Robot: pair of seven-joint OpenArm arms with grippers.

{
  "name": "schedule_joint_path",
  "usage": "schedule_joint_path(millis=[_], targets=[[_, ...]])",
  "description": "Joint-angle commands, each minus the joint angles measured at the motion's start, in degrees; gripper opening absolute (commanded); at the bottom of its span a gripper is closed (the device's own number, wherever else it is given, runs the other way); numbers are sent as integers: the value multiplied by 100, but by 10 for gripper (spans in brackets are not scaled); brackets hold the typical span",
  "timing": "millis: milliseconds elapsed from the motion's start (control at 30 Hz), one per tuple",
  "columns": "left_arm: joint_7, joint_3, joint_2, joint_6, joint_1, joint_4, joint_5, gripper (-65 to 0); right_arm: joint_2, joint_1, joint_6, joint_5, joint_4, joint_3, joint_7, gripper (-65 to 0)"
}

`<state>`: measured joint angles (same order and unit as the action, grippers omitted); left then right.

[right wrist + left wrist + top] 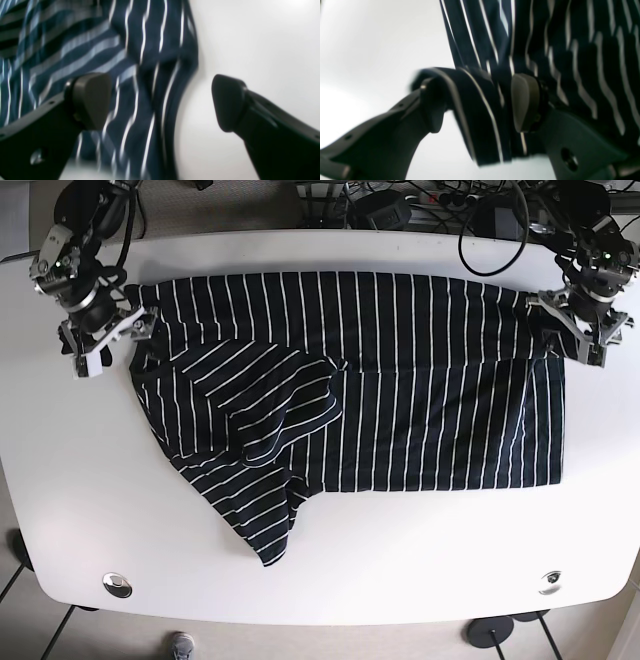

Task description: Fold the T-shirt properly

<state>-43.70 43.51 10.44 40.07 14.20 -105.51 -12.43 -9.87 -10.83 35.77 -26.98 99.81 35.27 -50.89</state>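
Black fingers [525,102] of the left tool [480,105] fill the wrist view, open around a bunched fold of the shirt [400,390]. Across the white bench [330,570] the shirt lies spread, navy with thin white stripes, its far edge folded over and one sleeve crumpled on its body. At the shirt's opposite corner the right tool [160,102] stands spread wide, straddling the shirt's edge without gripping it.

White table [400,570] over tiled floor [20,600]
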Motion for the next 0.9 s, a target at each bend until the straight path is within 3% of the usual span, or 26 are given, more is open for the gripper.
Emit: schedule_joint_path(millis=[33,200,367,433,567,667,733,800,900], targets=[[76,5,86,-7,-97,-196,-63,-267,-266,551,-30,-40,-482,-85,109,-38],[76,-91,95,-7,-580,-178,-19,-267,-714,1703,-30,-40,-2267,-744,355,-38],[76,-100,95,-7,-914,-46,174,-267,-829,2169,-30,-40,-3462,-1342,1076,-40],[76,-100,95,-7,-1195,226,640,-265,-793,2151,-30,-40,-3489,-1456,1103,-109],[76,-65,104,-7,-1767,877,1326,-262,-662,2134,-30,-40,-3497,-1667,1103,-317],[76,-65,130,-7,-2154,1360,1511,-261,-635,2134,-30,-40,-3506,-1667,1103,-480],[76,-91,156,-7,-2479,1853,1519,-260,-635,2142,-38,-40,-3506,-1667,1103,-623],[76,-100,253,-7,-2743,2266,1519,-256,-635,2151,-38,-40,-3497,-1667,1103,-628],[76,-100,271,-135,-3094,2864,1519,-156,-662,2160,-38,-40,-3471,-1658,1103,-629]])
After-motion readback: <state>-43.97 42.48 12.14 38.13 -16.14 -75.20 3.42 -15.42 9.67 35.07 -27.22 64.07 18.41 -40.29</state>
